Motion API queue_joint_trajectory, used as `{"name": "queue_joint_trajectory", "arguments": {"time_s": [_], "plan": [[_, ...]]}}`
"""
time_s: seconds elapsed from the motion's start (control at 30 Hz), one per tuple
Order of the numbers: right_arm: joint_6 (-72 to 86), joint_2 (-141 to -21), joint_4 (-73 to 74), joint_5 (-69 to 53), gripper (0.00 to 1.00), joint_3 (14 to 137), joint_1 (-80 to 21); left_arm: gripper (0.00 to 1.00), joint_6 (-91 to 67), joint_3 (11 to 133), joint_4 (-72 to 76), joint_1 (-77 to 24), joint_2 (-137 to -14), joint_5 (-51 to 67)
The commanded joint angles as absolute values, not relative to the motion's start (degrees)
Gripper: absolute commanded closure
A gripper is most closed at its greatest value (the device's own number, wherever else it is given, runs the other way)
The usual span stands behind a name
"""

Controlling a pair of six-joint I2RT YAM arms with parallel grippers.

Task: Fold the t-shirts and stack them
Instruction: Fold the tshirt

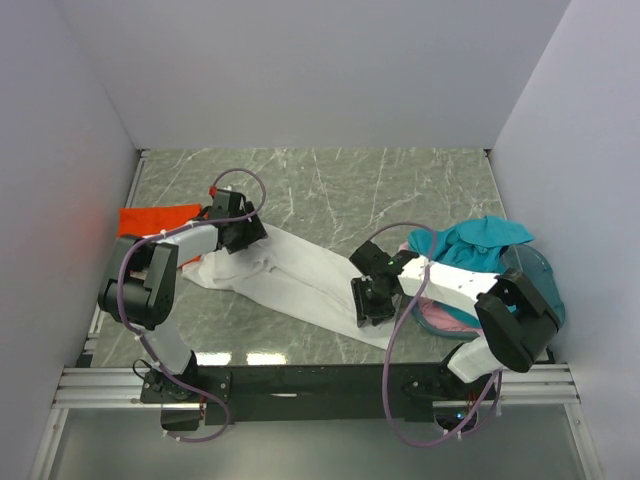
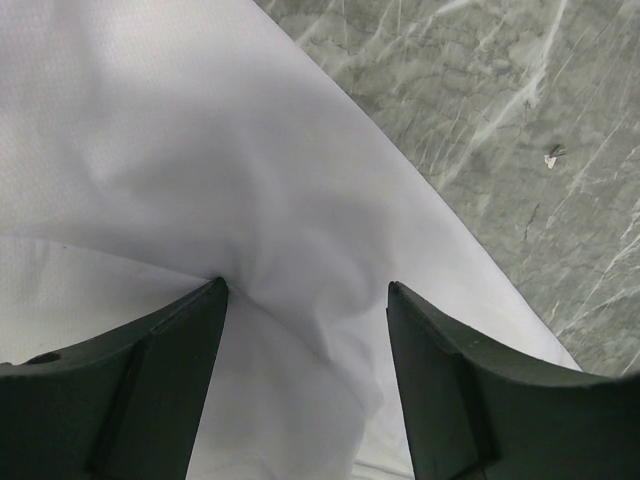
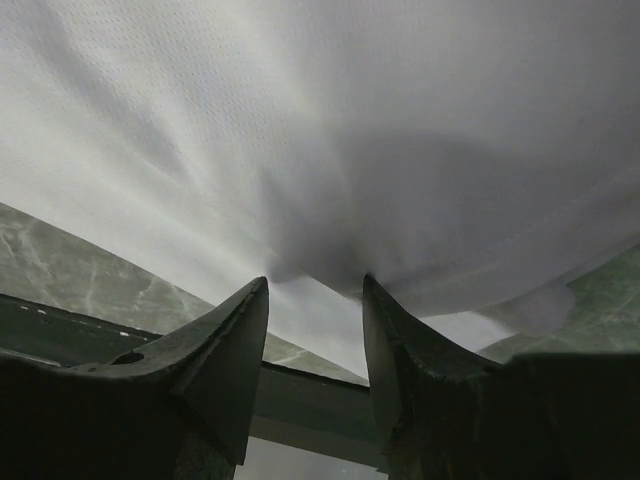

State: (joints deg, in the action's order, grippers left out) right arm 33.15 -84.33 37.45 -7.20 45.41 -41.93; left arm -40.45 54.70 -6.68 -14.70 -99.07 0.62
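Note:
A white t-shirt lies in a long diagonal band across the marble table. My left gripper stands at its upper left end. In the left wrist view that gripper is open, its tips set down on the white cloth with a soft ridge between them. My right gripper is at the shirt's lower right end. In the right wrist view it is also open, its tips pushed into the white fabric, which puckers around them. An orange t-shirt lies at the far left.
A teal t-shirt and a pink one are heaped at the right on a translucent teal basket. Bare marble table stretches behind the shirt. White walls close in the sides and back, and a metal rail runs along the near edge.

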Motion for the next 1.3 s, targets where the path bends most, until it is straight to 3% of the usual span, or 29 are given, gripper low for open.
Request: {"name": "queue_joint_trajectory", "arguments": {"time_s": [0.0, 0.4, 0.7, 1.0, 1.27], "plan": [[33.13, -81.13, 39.02, -7.47, 0.50, 45.52, -42.54, 0.27, -38.50, 53.43, -12.57, -14.59, -103.01, 0.62], [30.15, -78.92, 46.84, -2.20, 0.50, 57.56, -42.28, 0.26, -36.12, 60.38, -18.19, -14.94, -97.13, 0.62], [28.39, -86.73, 40.09, -1.14, 0.50, 56.26, -40.78, 0.25, -37.71, 61.61, -23.99, -14.94, -94.30, 0.18], [28.83, -89.91, 36.39, -0.09, 0.50, 50.72, -40.52, 0.26, -38.06, 61.17, -21.27, -14.94, -101.77, 0.35], [30.50, -90.53, 35.33, -2.55, 0.50, 45.88, -40.52, 0.26, -34.55, 70.21, -20.82, -17.22, -112.21, 1.67]]}}
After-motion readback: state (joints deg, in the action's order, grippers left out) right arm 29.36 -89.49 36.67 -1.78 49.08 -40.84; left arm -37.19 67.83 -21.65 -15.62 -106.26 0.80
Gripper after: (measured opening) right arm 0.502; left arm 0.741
